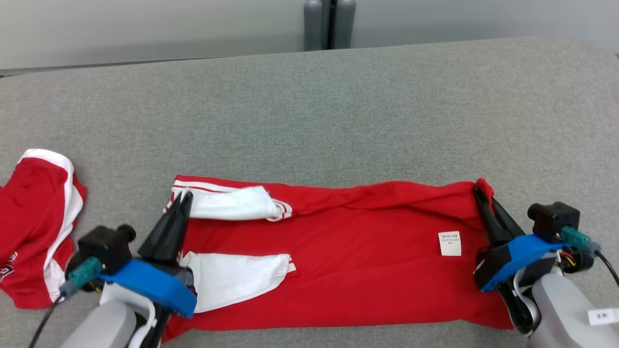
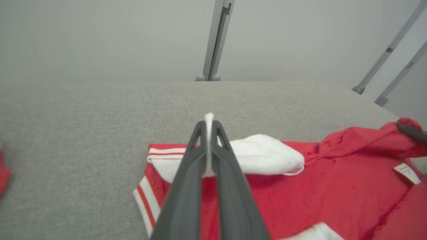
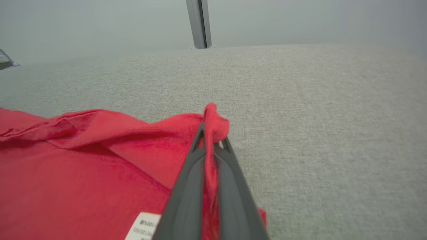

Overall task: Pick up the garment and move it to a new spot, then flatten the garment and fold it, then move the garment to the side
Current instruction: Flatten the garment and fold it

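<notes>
Red garment (image 1: 362, 251) with two white sleeves (image 1: 232, 203) ending in red-and-white striped cuffs, spread as a long band along the near edge of the grey desk (image 1: 338, 106), inner side up with a white care label (image 1: 449, 243) towards its right end. Left pincer (image 1: 184, 197) clamped on the white sleeve fabric at the band's far left corner; right pincer (image 1: 478, 191) clamped on a bunched red fold at its far right corner. A second red-and-white garment (image 1: 34, 217) lies crumpled at the desk's left edge
</notes>
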